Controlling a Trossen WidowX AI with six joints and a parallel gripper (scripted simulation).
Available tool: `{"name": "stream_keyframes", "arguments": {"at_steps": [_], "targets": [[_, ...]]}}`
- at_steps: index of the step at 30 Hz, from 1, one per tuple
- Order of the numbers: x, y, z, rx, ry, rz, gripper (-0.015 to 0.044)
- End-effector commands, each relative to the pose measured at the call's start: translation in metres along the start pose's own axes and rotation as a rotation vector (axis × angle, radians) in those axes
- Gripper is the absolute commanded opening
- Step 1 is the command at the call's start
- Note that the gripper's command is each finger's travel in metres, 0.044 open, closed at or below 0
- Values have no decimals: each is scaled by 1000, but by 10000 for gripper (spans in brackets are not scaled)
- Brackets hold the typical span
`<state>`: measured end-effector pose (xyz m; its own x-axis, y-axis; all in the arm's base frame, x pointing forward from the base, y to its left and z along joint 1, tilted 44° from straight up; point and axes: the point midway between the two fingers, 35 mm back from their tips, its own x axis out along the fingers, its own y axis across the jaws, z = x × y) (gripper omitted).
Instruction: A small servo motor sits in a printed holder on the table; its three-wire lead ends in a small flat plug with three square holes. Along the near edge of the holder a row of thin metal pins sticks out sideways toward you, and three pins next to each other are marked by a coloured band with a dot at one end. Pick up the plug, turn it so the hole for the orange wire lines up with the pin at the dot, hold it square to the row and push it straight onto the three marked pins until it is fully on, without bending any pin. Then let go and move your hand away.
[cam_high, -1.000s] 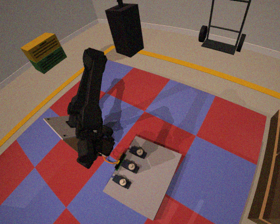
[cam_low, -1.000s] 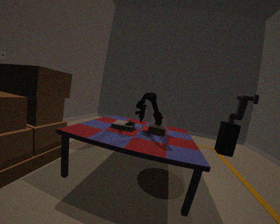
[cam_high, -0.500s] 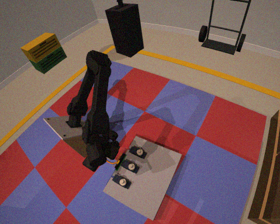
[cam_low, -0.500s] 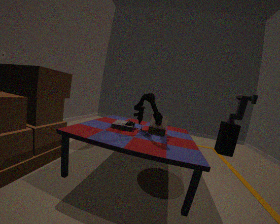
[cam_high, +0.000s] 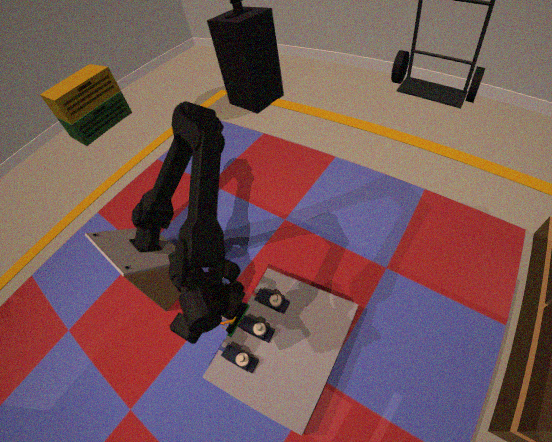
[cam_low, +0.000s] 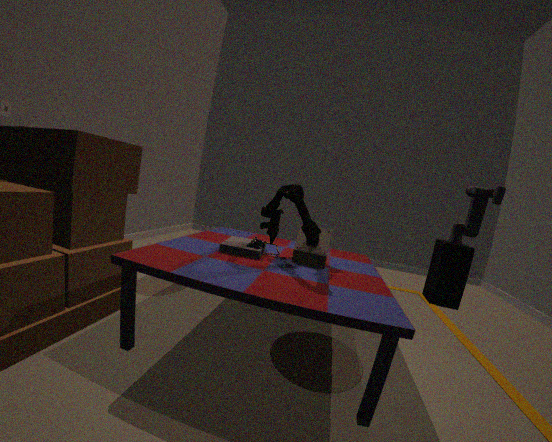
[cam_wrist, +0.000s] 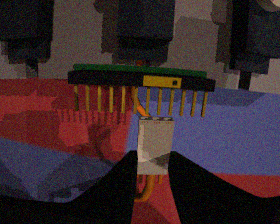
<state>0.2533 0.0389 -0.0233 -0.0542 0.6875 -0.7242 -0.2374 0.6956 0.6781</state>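
Observation:
My gripper (cam_wrist: 151, 157) (cam_low: 272, 242) is shut on the pale plug (cam_wrist: 155, 142), whose front end faces the pin row. In the wrist view that end is just short of the pin tips and slightly left of centre on the marked pins (cam_wrist: 159, 102); the height difference is unclear. The yellow band (cam_wrist: 156, 81) has its dot at the right end. The pins look straight. The orange lead (cam_wrist: 145, 192) shows behind the plug. I cannot tell which hole is the orange wire's. The green-edged pin strip (cam_high: 238, 320) (cam_wrist: 110, 77) is at the near edge of the grey holder (cam_high: 295, 395) (cam_low: 240, 251).
Three dark servos with round pale horns (cam_high: 275, 300) (cam_high: 259, 328) (cam_high: 242, 359) stand on the holder, just beyond the strip. Unmarked pins (cam_wrist: 99, 100) (cam_wrist: 194, 104) flank the marked ones. The arm's base plate (cam_high: 112, 250) is at the left on the chequered table (cam_high: 450, 300).

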Motion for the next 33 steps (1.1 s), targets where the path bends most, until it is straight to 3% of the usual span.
{"name": "stream_keyframes", "arguments": {"at_steps": [1, 33], "targets": [[-1, 0, 3, 3, -5, 5, 0], [-2, 2, 22, 3, -5, 5, 0]]}}
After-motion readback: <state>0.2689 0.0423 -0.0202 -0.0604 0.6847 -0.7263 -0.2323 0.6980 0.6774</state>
